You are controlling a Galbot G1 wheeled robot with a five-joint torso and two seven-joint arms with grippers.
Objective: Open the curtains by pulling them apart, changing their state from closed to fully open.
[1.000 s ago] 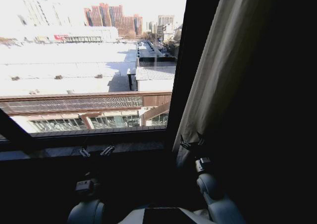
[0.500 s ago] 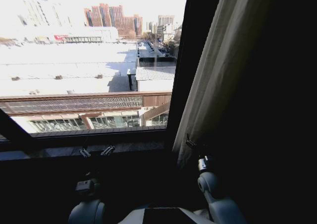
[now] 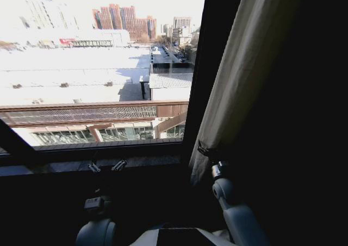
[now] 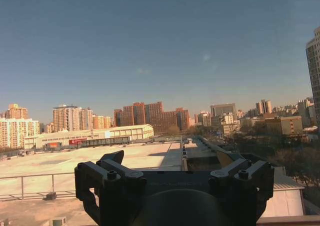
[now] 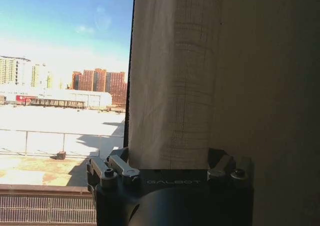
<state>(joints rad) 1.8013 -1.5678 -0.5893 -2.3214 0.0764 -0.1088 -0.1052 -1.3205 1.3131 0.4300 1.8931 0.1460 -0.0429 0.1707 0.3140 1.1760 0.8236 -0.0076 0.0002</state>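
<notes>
One curtain (image 3: 244, 77), pale and pleated, hangs bunched at the right of the window, its edge running down to my right gripper (image 3: 209, 154). In the right wrist view the curtain (image 5: 175, 76) falls as a broad uncompressed fold between the spread fingers (image 5: 116, 167) of that gripper (image 5: 167, 170), which is open around it. My left gripper (image 3: 106, 166) is low at the window sill, open and holding nothing. In the left wrist view the left gripper (image 4: 170, 168) faces bare glass and the city outside.
A dark vertical window frame bar (image 3: 209, 39) stands just left of the curtain's edge. The dark sill (image 3: 136, 161) runs below the glass. A slanted dark bar (image 3: 13, 142) crosses the lower left corner. Everything right of the curtain is in deep shadow.
My right gripper dipped slightly right and down, then rose; it now sits a little higher and further left at the curtain's edge. The left arm has not moved.
</notes>
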